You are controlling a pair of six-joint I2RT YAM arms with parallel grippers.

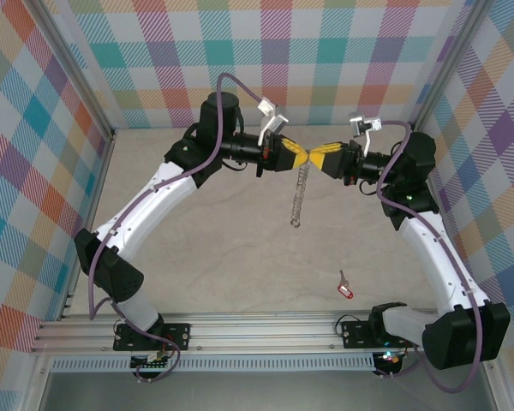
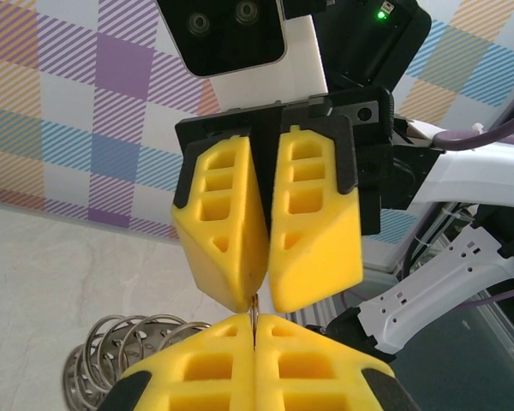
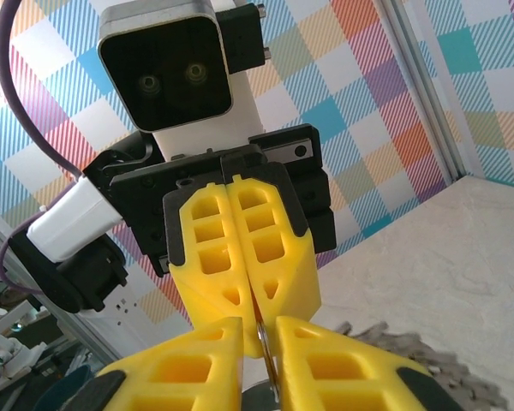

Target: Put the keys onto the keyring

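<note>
The table (image 1: 206, 257) is a pale beige slab with faint marbled veins. Walls (image 1: 325, 51) covered in a bright check of teal, pink, purple, orange and yellow close it in on the left, far and right sides. Silver metal rails (image 1: 257, 330) run along its near edge, where the arm bases are bolted. Grey metal posts (image 1: 64, 68) stand in the far corners.

Above the far middle of the table the two arms meet tip to tip in the air. The left gripper (image 1: 299, 157) is clenched on the keyring (image 1: 301, 195), and the right gripper (image 1: 319, 157) is closing on it from the opposite side. The yellow fingers of one almost touch those of the other. The keyring hangs down from the left gripper's grasp as a thin grey strand edged with small wire loops, clear of the table.

In the left wrist view a thin metal edge shows in the seam between the yellow fingers (image 2: 197, 368), with the ring's wire coils bunched at lower left. In the right wrist view the same rim sits between the slightly open fingers (image 3: 197, 368).

The key (image 1: 345, 288), with its red head, lies flat on the table near the near edge, right of the middle. It is well apart from both grippers.

A green light (image 1: 409, 199) glows on the right arm.
</note>
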